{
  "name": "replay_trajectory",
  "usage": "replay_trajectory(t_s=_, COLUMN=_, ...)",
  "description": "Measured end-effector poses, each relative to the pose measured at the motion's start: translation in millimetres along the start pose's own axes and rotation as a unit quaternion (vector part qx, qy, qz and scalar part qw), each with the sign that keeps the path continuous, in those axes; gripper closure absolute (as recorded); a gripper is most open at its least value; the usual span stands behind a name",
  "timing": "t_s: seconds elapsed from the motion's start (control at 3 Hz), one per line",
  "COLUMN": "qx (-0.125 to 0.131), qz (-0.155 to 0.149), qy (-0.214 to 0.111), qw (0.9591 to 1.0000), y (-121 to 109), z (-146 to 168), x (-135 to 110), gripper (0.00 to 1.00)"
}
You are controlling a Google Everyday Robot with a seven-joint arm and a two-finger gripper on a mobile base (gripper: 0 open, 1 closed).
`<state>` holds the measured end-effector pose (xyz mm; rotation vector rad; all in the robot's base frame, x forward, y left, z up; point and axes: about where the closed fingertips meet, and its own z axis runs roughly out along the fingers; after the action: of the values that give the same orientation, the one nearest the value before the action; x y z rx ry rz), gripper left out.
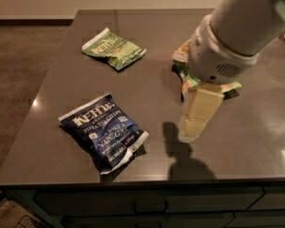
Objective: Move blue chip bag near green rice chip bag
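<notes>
Camera view: boxy gripper [191,128] nr crinkly blue chip bag [103,133].

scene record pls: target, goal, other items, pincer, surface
target: dark navy-blue foil chip bag, lying flat near the front edge, untouched
goal: bright green rice chip bag, further back, mostly hidden behind the arm
other: olive-green Kettle bag, at the back
pincer: pincer over the counter, between target and goal
surface: dark grey counter
</notes>
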<state>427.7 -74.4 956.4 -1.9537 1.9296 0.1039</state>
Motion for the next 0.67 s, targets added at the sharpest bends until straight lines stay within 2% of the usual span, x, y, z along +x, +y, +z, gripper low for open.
replay_trajectory(t_s=0.33, qx=-0.007, qz=-0.048, qy=-0.013, qw=0.9988, y=17.6, z=32.8, x=-40.5, gripper=0.0)
replay_trajectory(t_s=0.67, qx=-0.019, qz=-0.079, qy=-0.015, qw=0.9966, y=27.1, z=62.4, x=-66.9, gripper=0.0)
